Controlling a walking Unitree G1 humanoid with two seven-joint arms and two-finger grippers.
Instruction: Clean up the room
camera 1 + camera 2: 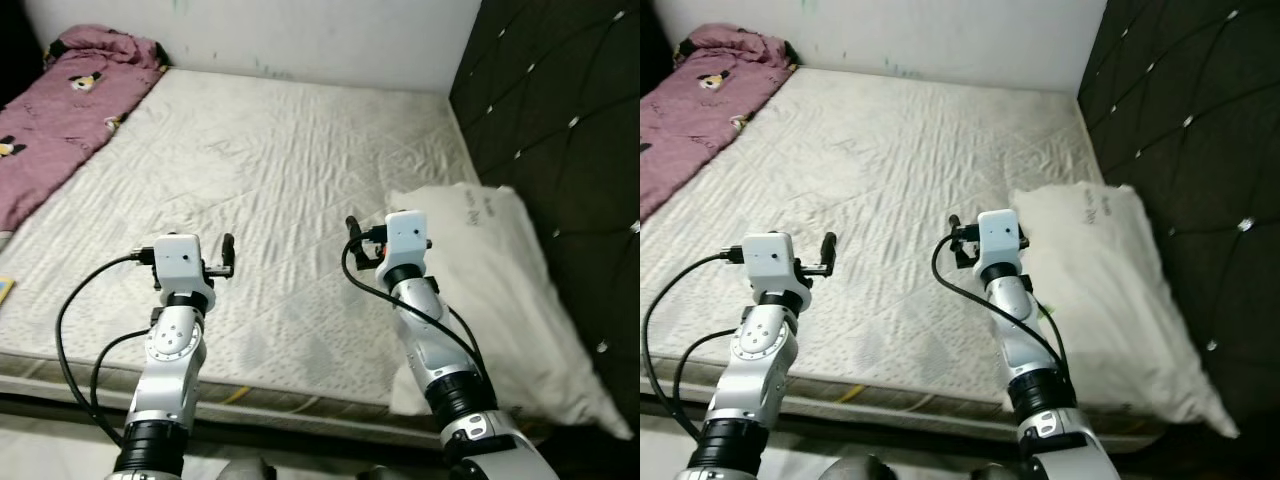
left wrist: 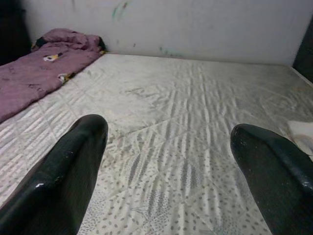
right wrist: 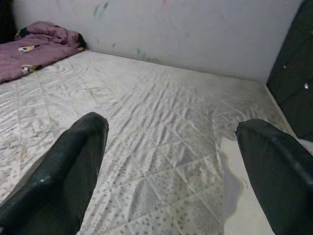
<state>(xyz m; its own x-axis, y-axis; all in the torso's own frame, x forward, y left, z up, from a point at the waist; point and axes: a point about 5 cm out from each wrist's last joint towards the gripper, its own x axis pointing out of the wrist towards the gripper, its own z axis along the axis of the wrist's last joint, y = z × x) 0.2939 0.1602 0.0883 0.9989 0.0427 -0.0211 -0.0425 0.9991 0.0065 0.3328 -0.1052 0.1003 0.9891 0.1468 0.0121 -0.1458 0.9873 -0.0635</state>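
Note:
A purple blanket (image 1: 60, 110) with cartoon prints lies bunched along the far left side of a bare white quilted mattress (image 1: 280, 160). A white pillow (image 1: 500, 290) lies at the mattress's right side, its near end hanging past the front edge. My left gripper (image 1: 187, 243) hovers over the front edge of the mattress, open, with nothing between its black fingers (image 2: 78, 166). My right gripper (image 1: 392, 230) is raised at about the same height, just left of the pillow. It is open too, and between its fingers (image 3: 73, 166) the mattress and part of the pillow show.
A dark padded headboard (image 1: 560, 120) rises along the right, behind the pillow. A white wall (image 1: 300, 30) closes off the far side of the bed. A small yellow object (image 1: 4, 289) pokes in at the left edge. The mattress middle is bare.

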